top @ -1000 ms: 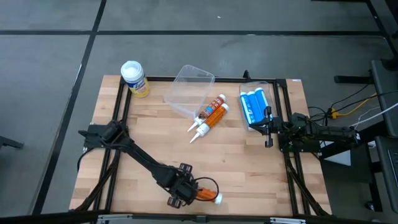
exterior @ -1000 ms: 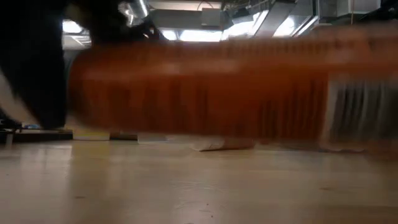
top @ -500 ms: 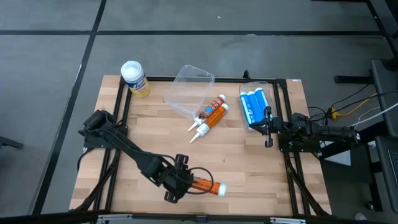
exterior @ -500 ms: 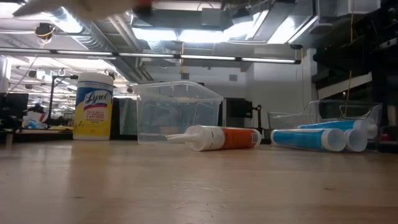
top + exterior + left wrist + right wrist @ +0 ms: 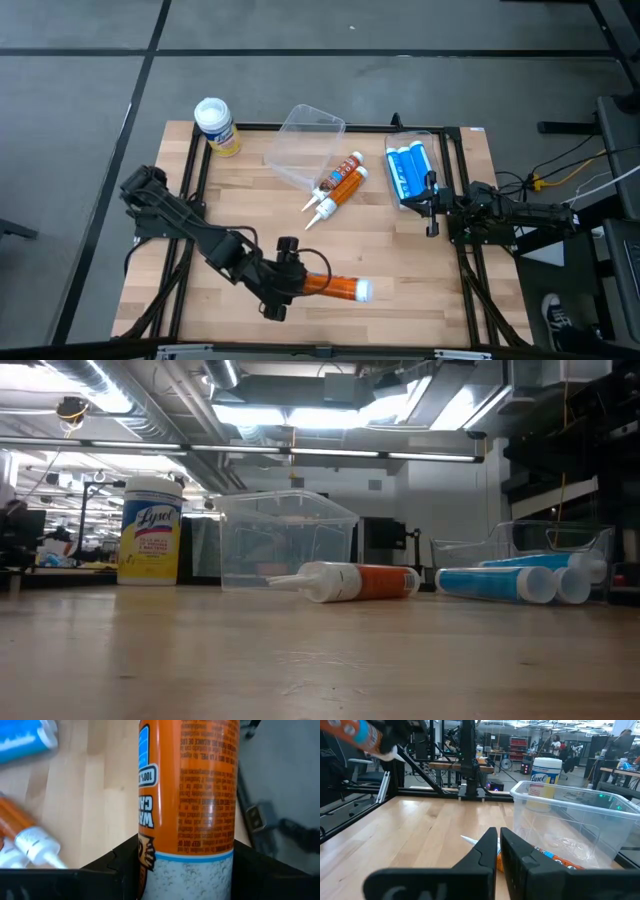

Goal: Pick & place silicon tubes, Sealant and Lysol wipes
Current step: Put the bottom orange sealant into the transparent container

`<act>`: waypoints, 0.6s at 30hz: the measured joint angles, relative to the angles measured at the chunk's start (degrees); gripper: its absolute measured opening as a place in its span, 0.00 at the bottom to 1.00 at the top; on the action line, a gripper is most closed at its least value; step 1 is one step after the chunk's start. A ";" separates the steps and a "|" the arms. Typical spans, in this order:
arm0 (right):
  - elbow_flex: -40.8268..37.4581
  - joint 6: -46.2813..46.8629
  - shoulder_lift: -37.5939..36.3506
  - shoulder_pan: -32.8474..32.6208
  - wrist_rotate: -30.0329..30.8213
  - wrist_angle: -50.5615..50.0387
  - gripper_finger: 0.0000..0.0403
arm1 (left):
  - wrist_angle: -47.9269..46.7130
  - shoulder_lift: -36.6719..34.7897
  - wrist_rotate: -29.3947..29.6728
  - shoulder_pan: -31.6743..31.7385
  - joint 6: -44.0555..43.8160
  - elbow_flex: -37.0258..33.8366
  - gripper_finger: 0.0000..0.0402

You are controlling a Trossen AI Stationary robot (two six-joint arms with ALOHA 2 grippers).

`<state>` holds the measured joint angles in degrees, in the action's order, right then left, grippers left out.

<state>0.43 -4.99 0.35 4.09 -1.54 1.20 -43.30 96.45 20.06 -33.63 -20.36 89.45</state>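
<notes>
My left gripper (image 5: 287, 281) is shut on an orange sealant tube (image 5: 335, 288) above the table's near middle; the tube fills the left wrist view (image 5: 185, 795). The yellow Lysol wipes canister (image 5: 215, 125) stands upright on its base at the far left corner and also shows in the low view (image 5: 150, 530). Two more orange tubes (image 5: 338, 186) lie on their sides at the table's middle. Blue tubes (image 5: 410, 172) lie in a clear tray at the far right. My right gripper (image 5: 432, 208) is shut and empty at the right side, beside that tray. My left gripper pinches the tube's body between its two fingers (image 5: 125, 865), near the grey-speckled end (image 5: 186, 870) away from the white end (image 5: 363, 291). The fingers come slanting down from the table's left and lie across the tube. The tube sticks out toward the right, tilted upward, clear of the table.
A clear plastic bin (image 5: 303, 145) stands at the far middle, next to the two lying tubes. Black frame rails (image 5: 195, 180) run along the table's left and right sides. Bare wood lies between the tubes and the near edge.
My left gripper has risen from the near edge with the orange tube and gone a little toward the far edge. The tube, which filled the low view a second ago, is now lifted out of that view and reaches farther toward the right.
</notes>
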 joint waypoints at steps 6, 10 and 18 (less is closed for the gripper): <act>0.00 0.00 -0.01 0.01 0.00 0.01 0.06 | 3.34 -1.99 0.23 0.00 0.54 0.00 0.51; 0.00 0.00 0.00 0.00 0.00 0.01 0.06 | 5.47 -3.28 1.11 0.00 0.54 0.00 0.51; 0.00 0.00 -0.01 -0.01 0.00 0.01 0.06 | 10.49 -6.20 4.28 0.52 2.10 0.00 0.51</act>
<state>0.43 -4.99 0.34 4.08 -1.54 1.21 -32.81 90.25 24.34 -33.11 -18.25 89.45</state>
